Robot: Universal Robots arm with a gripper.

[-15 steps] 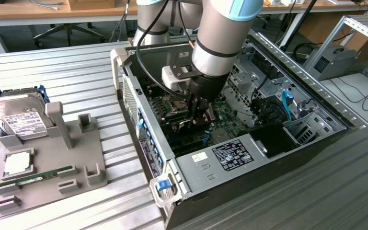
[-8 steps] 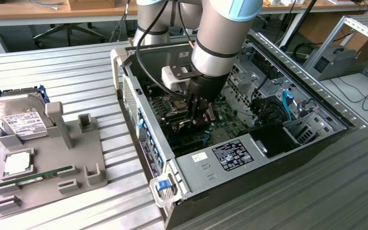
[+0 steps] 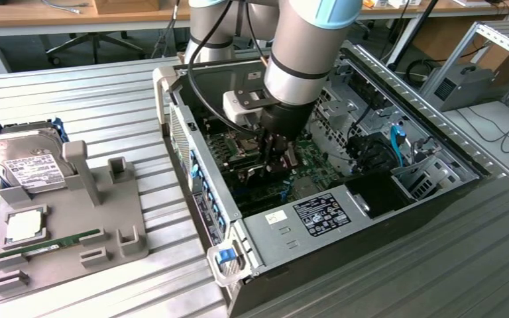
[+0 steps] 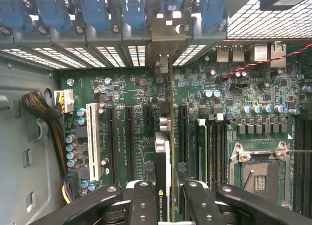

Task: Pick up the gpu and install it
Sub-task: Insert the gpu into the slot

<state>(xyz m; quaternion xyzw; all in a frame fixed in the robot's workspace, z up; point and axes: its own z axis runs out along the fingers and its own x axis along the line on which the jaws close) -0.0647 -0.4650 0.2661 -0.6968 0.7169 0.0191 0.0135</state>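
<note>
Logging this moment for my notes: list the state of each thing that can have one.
Gripper: jaws shut on the gpu, down inside the case.
Gpu: held on edge, upright over the motherboard slots, bracket at the rear wall.
Computer case: lying on its side, side panel off.
Hard drive: leaning in the grey holder.
RAM stick: lying flat in the holder.

Even bright overhead light, soft shadows inside the computer case (image 3: 325,218), mild glare on the table slats (image 3: 87,99), slightly soft detail

Jaws clamp gpu (image 4: 163,176) edge-on, upright over motherboard (image 4: 131,88) slots, bracket toward rear blue clips (image 4: 92,10).
</note>
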